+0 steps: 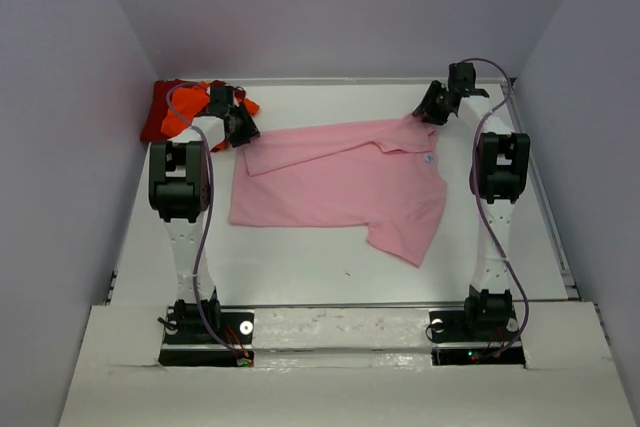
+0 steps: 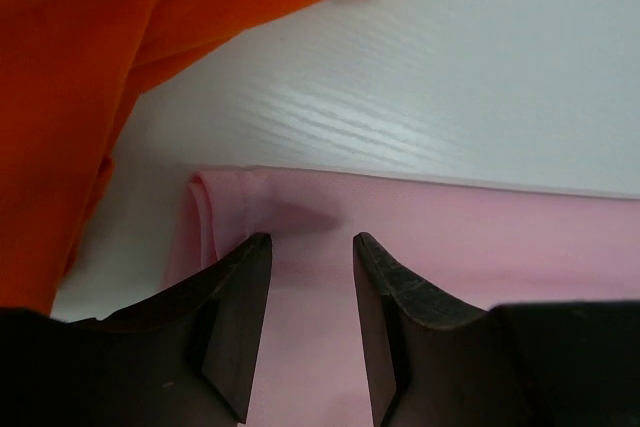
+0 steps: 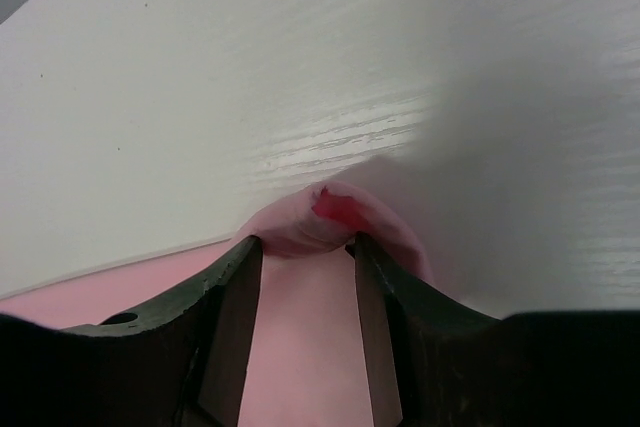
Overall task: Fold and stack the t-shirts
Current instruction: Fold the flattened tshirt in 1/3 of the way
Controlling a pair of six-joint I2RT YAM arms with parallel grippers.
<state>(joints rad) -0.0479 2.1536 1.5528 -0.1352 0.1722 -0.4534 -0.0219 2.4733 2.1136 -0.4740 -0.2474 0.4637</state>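
Seen from above, the light pink t-shirt (image 1: 340, 182) is spread sideways on the white table (image 1: 300, 267). The bright orange t-shirt (image 1: 182, 123) and dark red t-shirt (image 1: 156, 112) are heaped at the far left corner. At the left wrist, the left gripper (image 2: 312, 239) is set narrowly parted over a folded pink edge; whether it grips cannot be told. At the right wrist, a bunched pink fold is pinched by the right gripper (image 3: 305, 242).

Light is even and soft from above; overhead view sharp, shadows faint. Both wrist views show streaked glare on the white table (image 2: 400, 117). The right wrist view carries a broad grey shadow.
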